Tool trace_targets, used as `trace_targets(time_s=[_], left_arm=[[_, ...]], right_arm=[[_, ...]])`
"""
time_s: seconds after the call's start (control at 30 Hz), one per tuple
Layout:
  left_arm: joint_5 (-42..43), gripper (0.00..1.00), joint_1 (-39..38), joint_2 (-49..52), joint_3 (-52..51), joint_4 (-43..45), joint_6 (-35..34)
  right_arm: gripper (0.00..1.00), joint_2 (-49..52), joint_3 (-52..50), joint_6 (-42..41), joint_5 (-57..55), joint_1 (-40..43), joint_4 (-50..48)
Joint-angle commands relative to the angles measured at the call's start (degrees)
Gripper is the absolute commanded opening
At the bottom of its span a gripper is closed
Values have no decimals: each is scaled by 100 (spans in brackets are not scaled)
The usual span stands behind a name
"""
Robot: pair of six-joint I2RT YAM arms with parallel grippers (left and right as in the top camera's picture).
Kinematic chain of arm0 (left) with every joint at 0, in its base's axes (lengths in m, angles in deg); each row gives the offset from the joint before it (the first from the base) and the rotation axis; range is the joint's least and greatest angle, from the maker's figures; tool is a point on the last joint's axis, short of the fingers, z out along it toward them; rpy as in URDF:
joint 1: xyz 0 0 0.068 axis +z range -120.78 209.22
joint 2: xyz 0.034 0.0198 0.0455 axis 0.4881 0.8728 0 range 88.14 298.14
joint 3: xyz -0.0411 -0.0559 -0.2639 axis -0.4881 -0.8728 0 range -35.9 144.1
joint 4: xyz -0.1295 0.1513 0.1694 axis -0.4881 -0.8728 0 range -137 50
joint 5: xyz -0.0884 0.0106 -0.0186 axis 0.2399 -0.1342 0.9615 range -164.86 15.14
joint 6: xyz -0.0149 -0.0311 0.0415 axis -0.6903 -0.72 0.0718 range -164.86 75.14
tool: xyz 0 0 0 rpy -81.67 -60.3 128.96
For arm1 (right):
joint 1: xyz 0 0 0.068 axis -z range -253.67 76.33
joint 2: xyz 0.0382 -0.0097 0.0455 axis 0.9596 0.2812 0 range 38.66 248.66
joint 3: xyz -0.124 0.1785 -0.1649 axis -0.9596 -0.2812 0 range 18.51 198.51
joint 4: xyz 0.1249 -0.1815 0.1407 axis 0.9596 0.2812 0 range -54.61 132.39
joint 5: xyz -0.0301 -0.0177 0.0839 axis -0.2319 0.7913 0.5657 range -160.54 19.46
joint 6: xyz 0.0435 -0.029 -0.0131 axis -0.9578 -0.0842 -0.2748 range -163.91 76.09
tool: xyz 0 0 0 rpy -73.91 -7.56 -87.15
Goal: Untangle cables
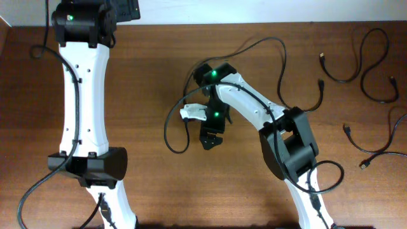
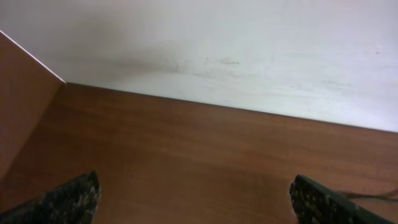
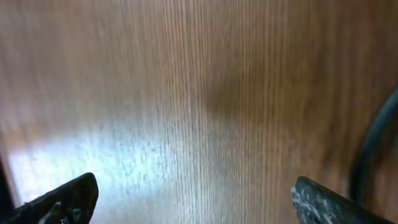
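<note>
Several thin black cables lie apart on the brown table. One long cable [image 1: 170,121] loops left of my right gripper, passes beyond the arm and curves away to a plug at the right [image 1: 321,84]. One more cable lies at the far right, and another [image 1: 381,149] lies below it. My right gripper [image 1: 211,141] points down at bare wood beside the loop, open and empty [image 3: 196,199]. A dark cable [image 3: 372,146] shows at the right edge of the right wrist view. My left gripper [image 2: 196,196] is open and empty, facing the table's far edge.
A pale wall [image 2: 249,56] rises behind the table's back edge. My left arm [image 1: 82,95] stretches along the left side. The right arm's elbow [image 1: 289,143] sits mid-right, with a thicker arm cable [image 1: 331,178] looping beside it.
</note>
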Motion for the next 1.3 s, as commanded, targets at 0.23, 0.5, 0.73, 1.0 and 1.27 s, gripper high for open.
trace_targets(time_s=[0.23,0.5,0.73,1.0,1.27], left_arm=[[-90,99,26,-4,90,-293,105],[-85,99,26,-4,87,-354,227],[-90,99,26,-4,87,-470,232],[-90,99,26,-4,87,-496,232],[-87,99,48,-4,87,-579,229]], right_arm=[[99,-2,-979,72,157,11,-789],[97,-103,820,74,-396,11,-127],[100,-87,348,-251,-1043,17,-1207],[4,-87,-984,-271,-874,15,-1888],[4,-264,83,-1259,-1003,706,-1561]])
